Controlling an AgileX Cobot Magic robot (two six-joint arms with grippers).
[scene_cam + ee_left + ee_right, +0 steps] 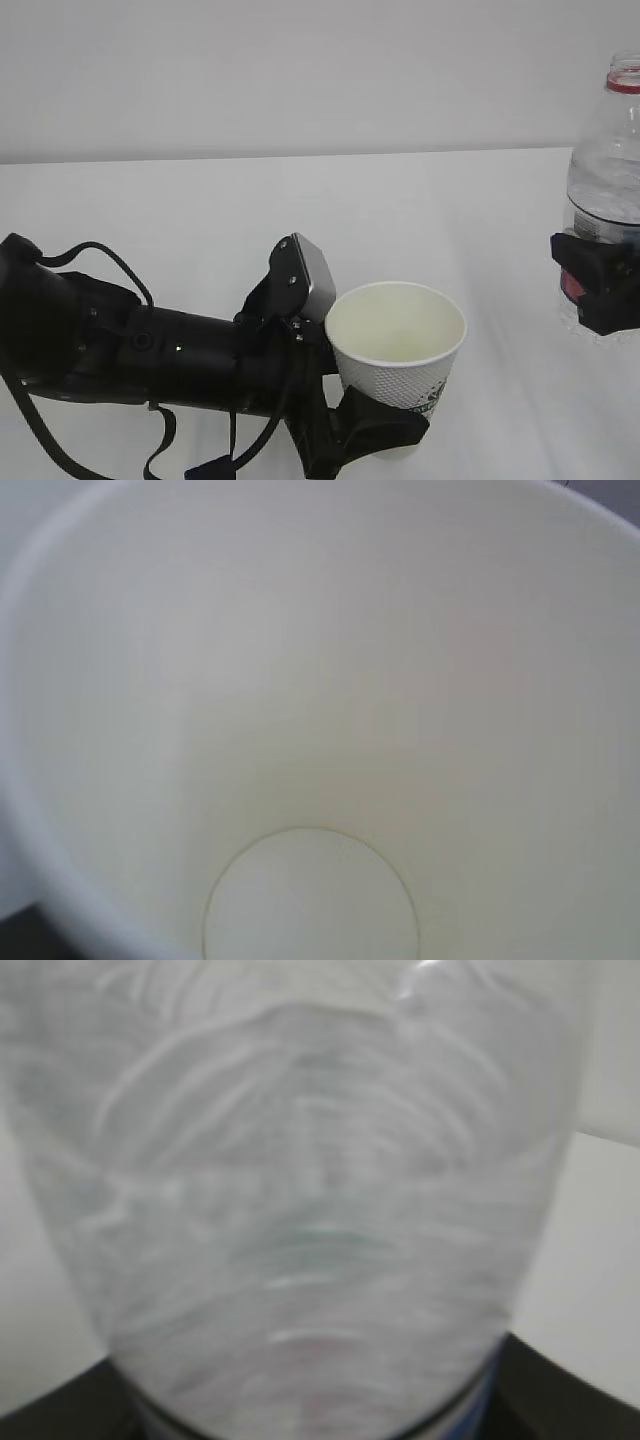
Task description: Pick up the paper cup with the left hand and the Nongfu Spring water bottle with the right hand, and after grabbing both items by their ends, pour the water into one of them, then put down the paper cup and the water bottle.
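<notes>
The white paper cup (396,345) stands upright at the front centre, its cream inside empty. My left gripper (375,402) is shut on its lower part, one black finger curling round the near side. In the left wrist view the cup's inside (320,710) fills the frame and hides the fingers. At the right edge the Nongfu Spring water bottle (606,180) is upright, with a red neck ring, an open top and water inside. My right gripper (598,285) is shut on its labelled middle. The ribbed bottle (300,1210) fills the right wrist view.
A white table (200,210) runs back to a plain white wall. The bulky black left arm (120,345) with looping cables lies across the front left. Bare tabletop lies between the cup and the bottle.
</notes>
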